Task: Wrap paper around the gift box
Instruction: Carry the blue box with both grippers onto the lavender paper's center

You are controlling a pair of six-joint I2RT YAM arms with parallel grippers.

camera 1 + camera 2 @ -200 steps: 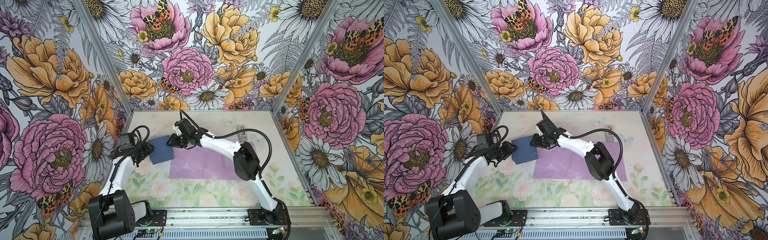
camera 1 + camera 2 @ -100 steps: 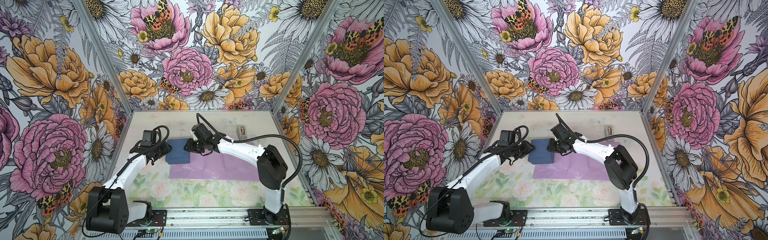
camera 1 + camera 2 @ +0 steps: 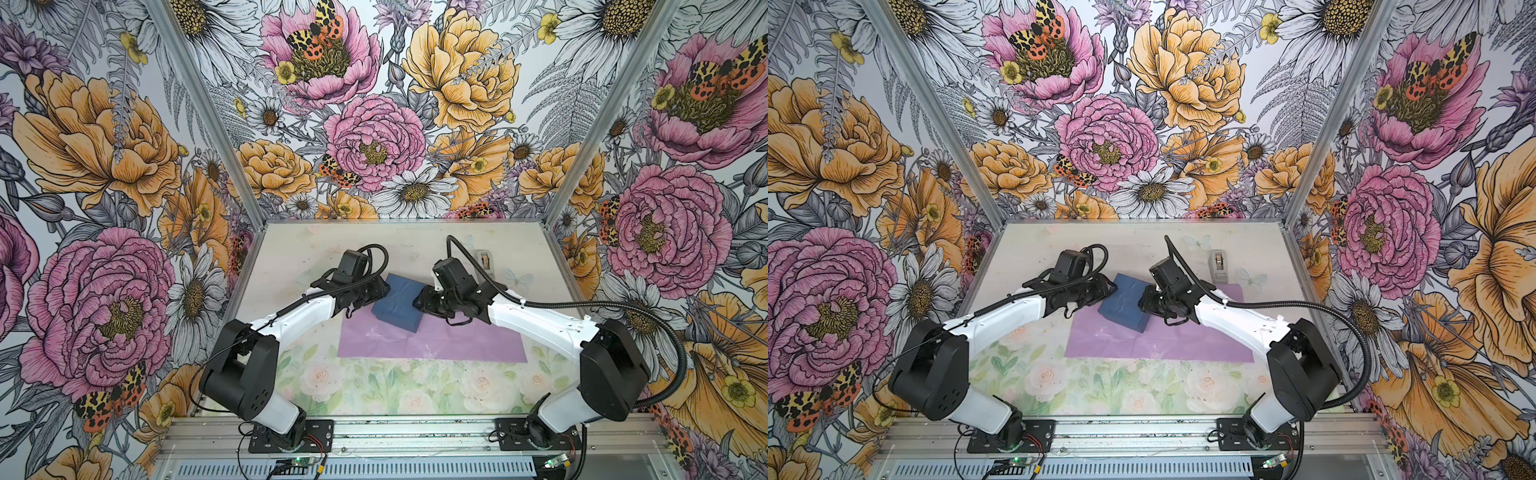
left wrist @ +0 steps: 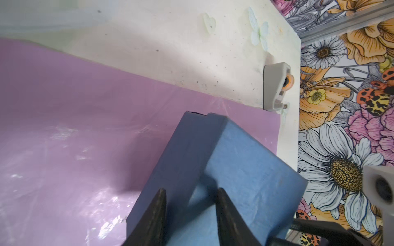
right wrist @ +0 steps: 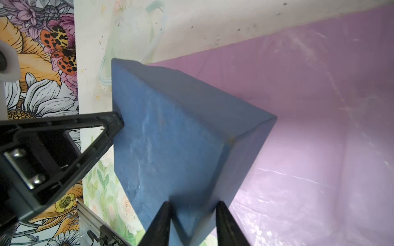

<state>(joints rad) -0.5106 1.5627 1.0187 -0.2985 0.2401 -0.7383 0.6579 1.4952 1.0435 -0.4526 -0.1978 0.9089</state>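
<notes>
I've got the gift box [image 3: 397, 303] pinched between both arms at mid-frame in both top views. The left gripper [image 3: 384, 291] is on its upper-left side and the right gripper [image 3: 417, 301] on its right side. In the left wrist view the left gripper [image 4: 190, 191] has its jaws closed on the near end of the gift box [image 4: 223, 170], one finger on each side of a box edge. The right wrist view shows the same thing: the right gripper [image 5: 193, 204] jaws are clamped on a corner of the gift box [image 5: 170, 138]. The box is nearly square, its slightly longer axis running from the frame's top to bottom and leaning a little, with the lower corner pointing lower right. It sits over the upper-left corner of the paper [image 3: 436, 345], part of it past the paper's edge, and throws a shadow on the paper [image 4: 74, 127]. The paper lies flat on the worktop [image 3: 374, 241], lilac face up, long axis left to right. The grey tape dispenser [image 3: 484, 262] stands upper right of the box, apart from it. Small print on a black plate [image 5: 116, 238] is too small to read.
</notes>
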